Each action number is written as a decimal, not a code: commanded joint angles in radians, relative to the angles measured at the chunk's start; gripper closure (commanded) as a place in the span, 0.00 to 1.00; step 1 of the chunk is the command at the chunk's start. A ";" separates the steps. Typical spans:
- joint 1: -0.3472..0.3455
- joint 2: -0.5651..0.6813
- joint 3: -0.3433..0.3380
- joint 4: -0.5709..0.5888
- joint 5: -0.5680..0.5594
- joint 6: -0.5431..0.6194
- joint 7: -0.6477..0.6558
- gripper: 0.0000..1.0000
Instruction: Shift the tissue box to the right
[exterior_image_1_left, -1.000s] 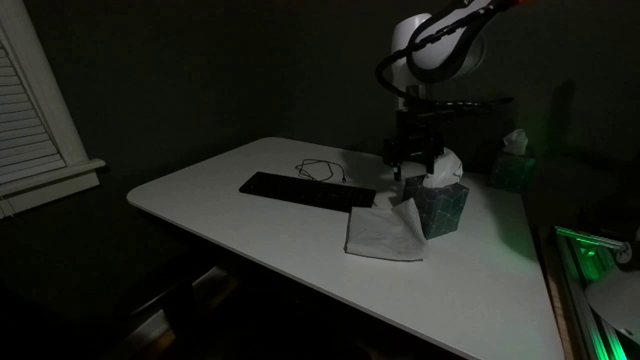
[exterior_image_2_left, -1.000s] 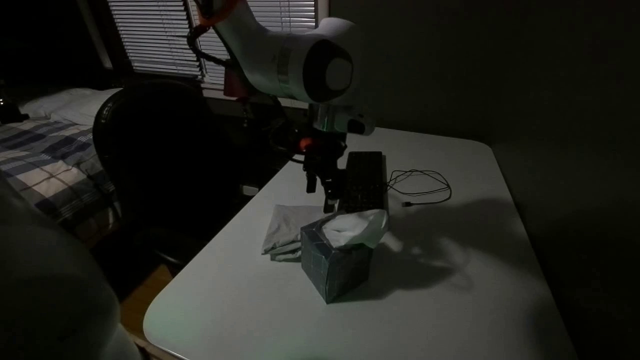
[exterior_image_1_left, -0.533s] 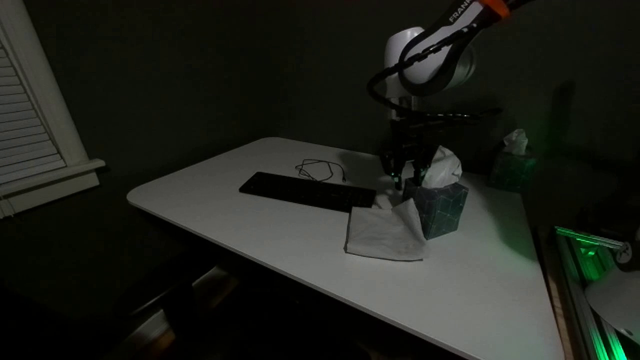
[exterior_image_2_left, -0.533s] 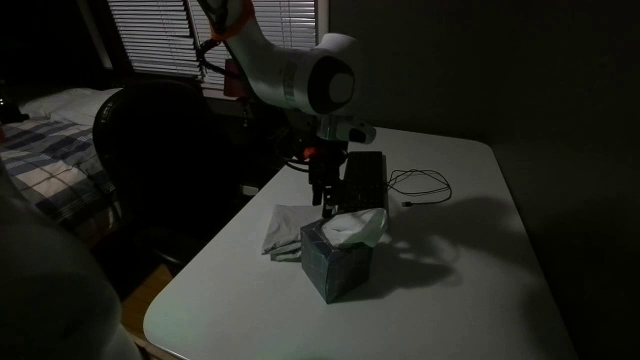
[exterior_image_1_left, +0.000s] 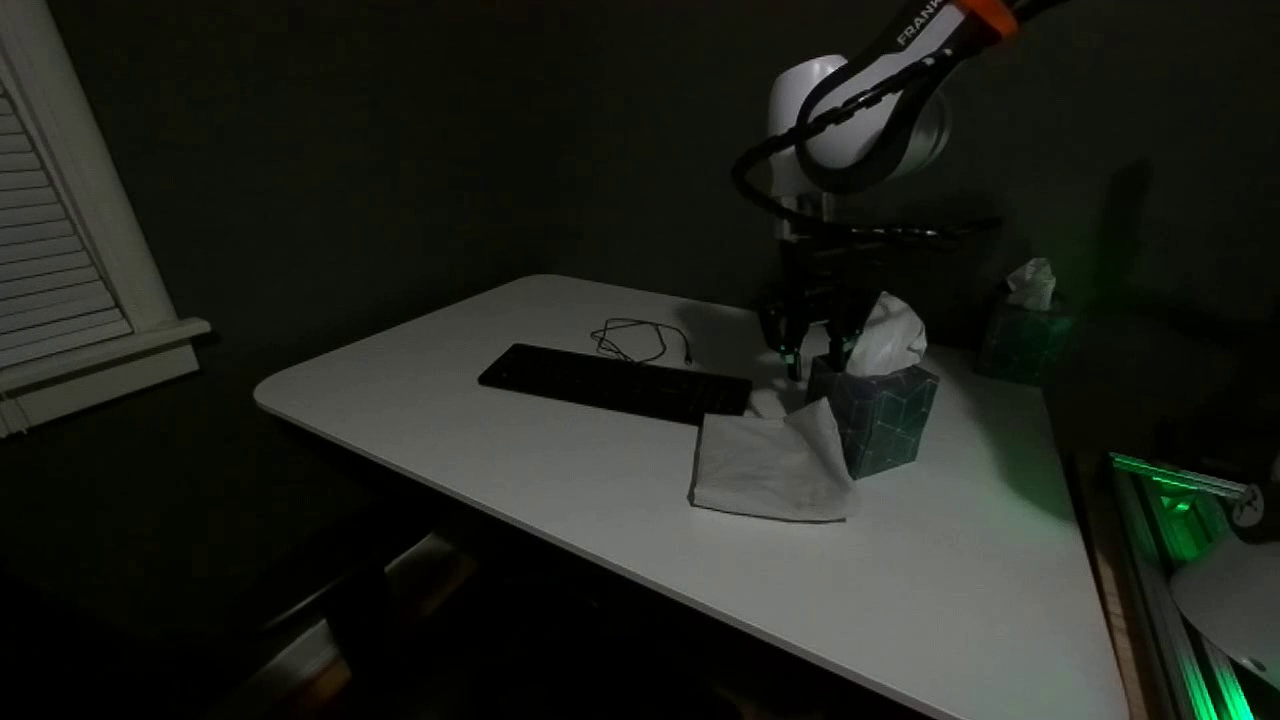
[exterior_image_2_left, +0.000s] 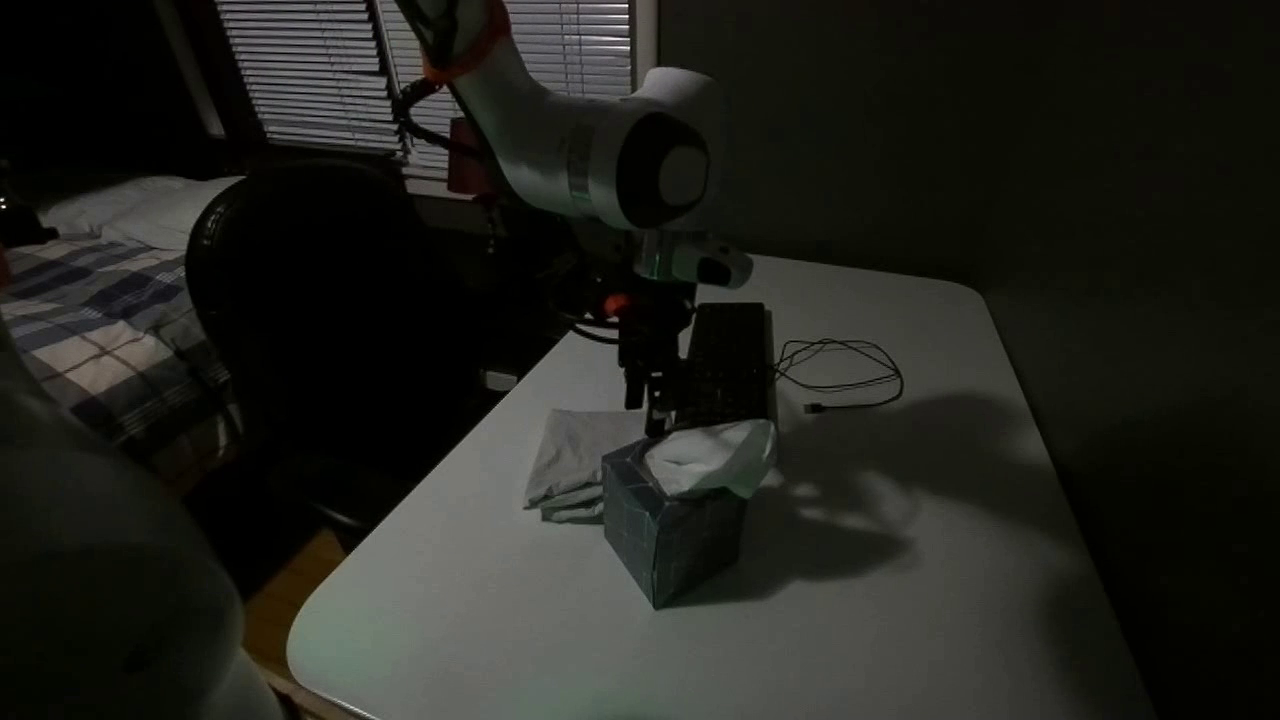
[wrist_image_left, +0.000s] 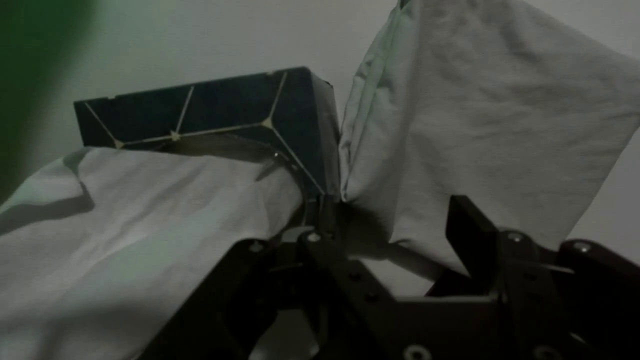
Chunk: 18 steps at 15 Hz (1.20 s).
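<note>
tissue box (exterior_image_1_left: 885, 422) stands beside the claw (wrist_image_left: 389, 201), perhaps touching.

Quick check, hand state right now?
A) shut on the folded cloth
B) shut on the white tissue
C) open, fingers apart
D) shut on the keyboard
C: in the wrist view the hand has its fingers apart, with part of the folded cloth visible through the gap.
</note>
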 joint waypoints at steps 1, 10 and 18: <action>0.019 -0.033 -0.011 -0.032 -0.020 -0.027 0.047 0.38; 0.017 -0.109 -0.007 -0.099 -0.071 -0.044 0.121 0.44; 0.000 -0.112 -0.006 -0.122 -0.164 -0.013 0.146 0.45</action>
